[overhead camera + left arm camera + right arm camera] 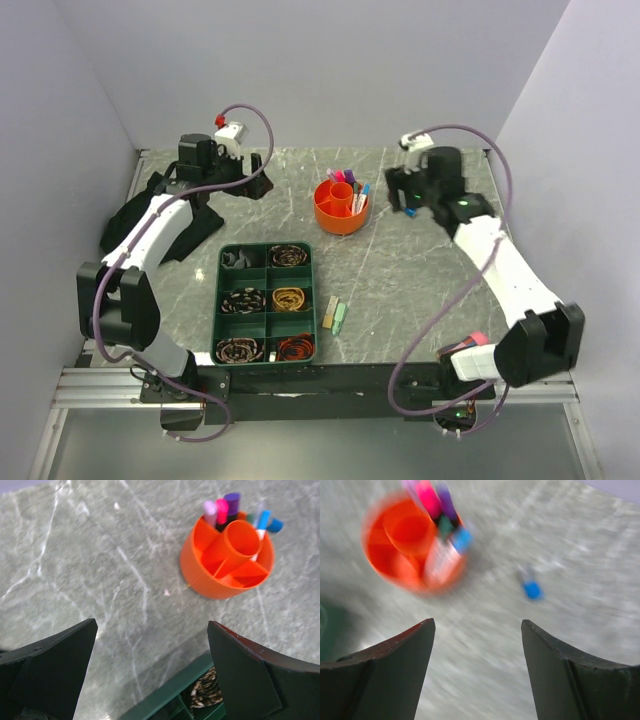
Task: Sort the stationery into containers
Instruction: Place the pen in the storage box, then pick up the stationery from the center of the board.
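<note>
The orange pot (340,207) stands at the table's middle back, with pink, purple and blue pens (346,180) upright in its sections. A tiny blue-capped piece (410,212) lies on the table to its right, also seen as the blue-capped piece (532,588) in the blurred right wrist view. My right gripper (403,192) (477,625) hovers open just right of the pot (407,545), nothing between its fingers. A beige block (331,313) and a pale green block (341,318) lie near the front. My left gripper (258,178) (152,630) is open and empty, left of the pot (225,565).
A dark green divided tray (265,300) (170,695) holding coiled patterned bands sits at the front left of centre, next to the two blocks. Black cloth (150,195) lies under the left arm. Grey walls close in the table on three sides.
</note>
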`<state>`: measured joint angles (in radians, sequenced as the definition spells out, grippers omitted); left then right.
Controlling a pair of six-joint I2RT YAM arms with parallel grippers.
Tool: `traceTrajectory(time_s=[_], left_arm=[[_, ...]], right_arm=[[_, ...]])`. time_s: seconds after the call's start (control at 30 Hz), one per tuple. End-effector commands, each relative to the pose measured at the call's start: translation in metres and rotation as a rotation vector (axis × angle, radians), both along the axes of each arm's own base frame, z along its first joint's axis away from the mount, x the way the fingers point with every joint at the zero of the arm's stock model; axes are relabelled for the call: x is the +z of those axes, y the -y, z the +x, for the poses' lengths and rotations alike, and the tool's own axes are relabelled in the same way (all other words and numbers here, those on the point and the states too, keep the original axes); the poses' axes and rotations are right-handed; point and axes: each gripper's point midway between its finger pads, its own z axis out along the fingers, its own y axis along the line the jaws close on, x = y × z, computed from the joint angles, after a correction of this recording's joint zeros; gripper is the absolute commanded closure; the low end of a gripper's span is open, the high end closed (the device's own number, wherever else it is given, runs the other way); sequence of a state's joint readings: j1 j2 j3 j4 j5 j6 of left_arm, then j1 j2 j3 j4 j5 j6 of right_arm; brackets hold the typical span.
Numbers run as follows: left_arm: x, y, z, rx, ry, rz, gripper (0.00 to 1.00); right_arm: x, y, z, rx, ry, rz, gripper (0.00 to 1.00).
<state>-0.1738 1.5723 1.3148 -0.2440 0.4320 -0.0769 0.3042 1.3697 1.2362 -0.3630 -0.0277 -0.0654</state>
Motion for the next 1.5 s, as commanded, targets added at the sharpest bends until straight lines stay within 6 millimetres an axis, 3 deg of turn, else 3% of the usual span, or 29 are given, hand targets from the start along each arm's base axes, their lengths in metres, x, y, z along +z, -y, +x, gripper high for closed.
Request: traceTrajectory(time_s=[0.0,0.13,0.17,0.23,0.27,0.43,0.53,0.57,0.7,0.77,0.8,0.87,0.9,0.93,0.97,1.0,1.03,1.07,1.1,1.13,1.2,1.23,1.47], left_arm=[[0.038,0.012,-0.008,-0.04,0.104,-0.079,0.01],[0.031,0.016,-0.016,-0.065,0.093,-0.09,0.01],[0.032,0.02,-0.019,-0.081,0.097,-0.085,0.0],[0.03,0.026,-0.024,-0.127,0.101,-0.056,0.01],[0.028,0.034,-0.029,-0.158,0.097,-0.044,0.0],[0.015,0.062,-0.047,-0.321,0.085,0.088,0.01],[0.004,0.077,-0.057,-0.371,0.046,0.118,0.0],[0.002,0.08,-0.058,-0.374,0.034,0.112,0.01],[0.001,0.08,-0.058,-0.355,0.012,0.104,0.01],[0.004,0.079,-0.058,-0.343,0.015,0.099,0.0],[0.004,0.078,-0.058,-0.34,0.019,0.102,0.0],[0.007,0.076,-0.056,-0.325,0.036,0.107,0.01],[0.006,0.075,-0.057,-0.32,0.036,0.111,0.01],[0.006,0.073,-0.056,-0.312,0.039,0.116,0.01],[0.004,0.072,-0.056,-0.309,0.038,0.123,0.0],[0.003,0.071,-0.056,-0.304,0.032,0.13,0.01],[0.002,0.07,-0.055,-0.3,0.028,0.134,0.01],[0.001,0.07,-0.055,-0.297,0.022,0.137,0.01],[0.001,0.069,-0.054,-0.291,0.02,0.142,0.01],[0.002,0.068,-0.053,-0.289,0.021,0.144,0.01],[0.0,0.067,-0.052,-0.282,0.018,0.156,0.01],[0.0,0.065,-0.051,-0.279,0.019,0.16,0.01],[-0.004,0.059,-0.038,-0.248,0.016,0.168,0.0]], right_arm=[[-0.034,0.044,-0.074,0.509,-0.163,-0.392,0.2],[-0.063,0.096,-0.125,0.744,-0.299,-0.618,0.18],[-0.079,0.112,-0.138,0.76,-0.348,-0.647,0.18],[-0.083,0.13,-0.144,0.795,-0.317,-0.764,0.16],[-0.095,0.137,-0.149,0.78,-0.339,-0.768,0.16],[-0.086,0.119,-0.12,0.615,-0.253,-0.597,0.13],[-0.082,0.103,-0.094,0.558,-0.176,-0.518,0.14],[-0.08,0.107,-0.074,0.48,-0.124,-0.53,0.14],[-0.074,0.112,-0.026,0.358,-0.053,-0.508,0.14],[-0.077,0.103,0.002,0.351,-0.077,-0.484,0.13],[-0.091,0.104,0.013,0.346,-0.118,-0.473,0.12],[-0.079,0.104,0.04,0.321,-0.08,-0.474,0.11],[-0.097,0.106,0.049,0.324,-0.124,-0.473,0.1],[-0.086,0.105,0.065,0.315,-0.099,-0.477,0.1],[-0.09,0.105,0.073,0.308,-0.116,-0.466,0.1],[-0.111,0.106,0.082,0.305,-0.168,-0.458,0.11],[-0.098,0.109,0.1,0.271,-0.147,-0.465,0.12],[-0.105,0.111,0.104,0.245,-0.185,-0.446,0.14],[-0.125,0.113,0.11,0.233,-0.245,-0.437,0.16],[-0.111,0.115,0.125,0.207,-0.224,-0.434,0.18],[-0.132,0.113,0.124,0.204,-0.322,-0.388,0.19],[-0.125,0.112,0.129,0.199,-0.315,-0.373,0.19],[-0.151,0.092,0.088,0.317,-0.481,-0.284,0.19]])
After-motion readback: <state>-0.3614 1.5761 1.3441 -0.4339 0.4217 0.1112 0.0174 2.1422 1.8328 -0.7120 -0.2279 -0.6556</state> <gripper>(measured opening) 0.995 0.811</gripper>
